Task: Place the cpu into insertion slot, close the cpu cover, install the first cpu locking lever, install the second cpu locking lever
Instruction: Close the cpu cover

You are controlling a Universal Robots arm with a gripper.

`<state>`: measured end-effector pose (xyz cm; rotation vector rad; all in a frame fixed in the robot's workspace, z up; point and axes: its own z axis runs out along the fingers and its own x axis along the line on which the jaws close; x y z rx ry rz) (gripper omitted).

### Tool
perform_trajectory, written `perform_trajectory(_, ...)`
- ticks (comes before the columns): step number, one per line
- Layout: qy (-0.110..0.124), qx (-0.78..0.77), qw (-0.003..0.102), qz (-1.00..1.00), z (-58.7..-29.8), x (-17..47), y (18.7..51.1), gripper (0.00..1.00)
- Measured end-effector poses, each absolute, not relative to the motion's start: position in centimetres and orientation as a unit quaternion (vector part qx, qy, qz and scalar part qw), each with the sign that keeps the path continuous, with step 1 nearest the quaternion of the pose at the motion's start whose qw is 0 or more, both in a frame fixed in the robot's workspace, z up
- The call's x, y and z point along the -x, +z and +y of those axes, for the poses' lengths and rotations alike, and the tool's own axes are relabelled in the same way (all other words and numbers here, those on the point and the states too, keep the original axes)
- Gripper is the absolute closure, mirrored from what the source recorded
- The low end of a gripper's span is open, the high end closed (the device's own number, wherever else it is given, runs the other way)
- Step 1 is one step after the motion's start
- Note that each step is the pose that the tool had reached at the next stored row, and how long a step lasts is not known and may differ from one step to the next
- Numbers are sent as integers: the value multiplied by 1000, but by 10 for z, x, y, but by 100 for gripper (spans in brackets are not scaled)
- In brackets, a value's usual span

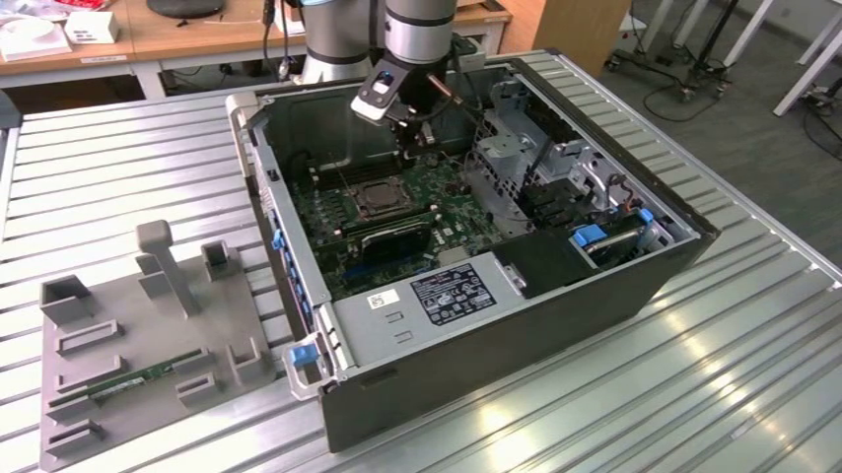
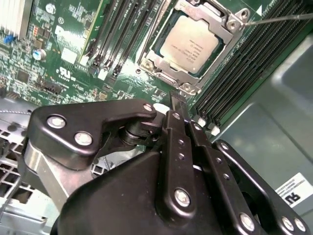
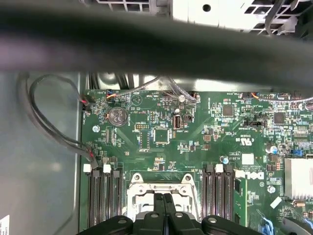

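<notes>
The gripper (image 1: 421,136) hangs inside the open computer case (image 1: 526,325), above the green circuit board (image 3: 195,142), just to the far side of the insertion slot (image 1: 375,199). In both wrist views its fingers (image 3: 159,203) are clenched together, grasping nothing. The cpu (image 2: 193,43) sits in the slot, with the cpu cover (image 2: 168,73) lowered flat around it. A thin lever rod (image 2: 279,18) extends from one corner of the frame.

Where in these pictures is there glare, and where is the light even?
Exterior view: bright glare streaks on the ribbed silver metal table, toward the exterior view's lower right. Second wrist view: the small square silver-tan cpu reflects light softly, no hard glare. First wrist view: the green circuit board is evenly lit; a dark band crosses the picture.
</notes>
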<state>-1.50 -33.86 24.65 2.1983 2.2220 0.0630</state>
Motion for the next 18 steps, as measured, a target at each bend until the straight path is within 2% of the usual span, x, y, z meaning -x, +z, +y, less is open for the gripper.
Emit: perform_trajectory(18, 21, -578, 5, 816, -339, 15, 242, 89)
